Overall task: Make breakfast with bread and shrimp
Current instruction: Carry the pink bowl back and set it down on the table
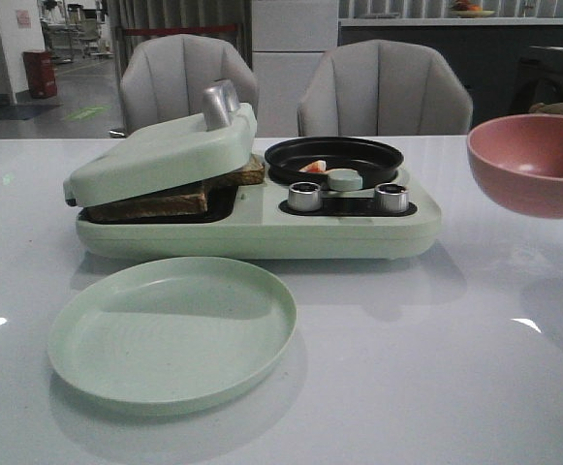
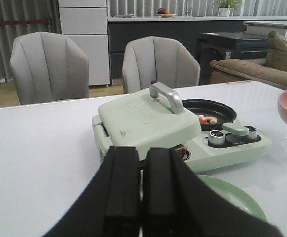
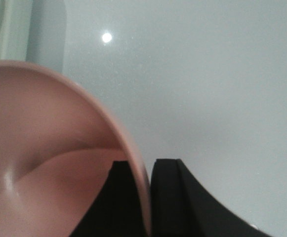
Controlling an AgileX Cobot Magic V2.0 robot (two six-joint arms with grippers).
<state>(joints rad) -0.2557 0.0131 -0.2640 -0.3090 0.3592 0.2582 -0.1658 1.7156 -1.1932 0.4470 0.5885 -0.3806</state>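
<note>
the two square tan bread slices with dark crusts (image 1: 179, 197) lie stacked under the tilted lid of the pale green breakfast maker (image 1: 252, 232), at its 9 o'clock half, while the small pink-orange shrimp piece (image 1: 312, 167) sits in the round black pan (image 1: 334, 160) at its 3 o'clock half. the round pale green plastic plate (image 1: 172, 332) rests on the white table (image 1: 436, 368) at 6 o'clock of the maker. the right gripper (image 3: 145, 197) pinches the rim of the large pink bowl (image 1: 533, 163), held above the table at the maker's 3 o'clock, and the left gripper (image 2: 141, 190) has its black fingers pressed together on nothing.

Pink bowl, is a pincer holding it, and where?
Yes. The right pincer pinches the pink bowl by its rim, one finger inside, one outside. The left pincer holds nothing.
</note>
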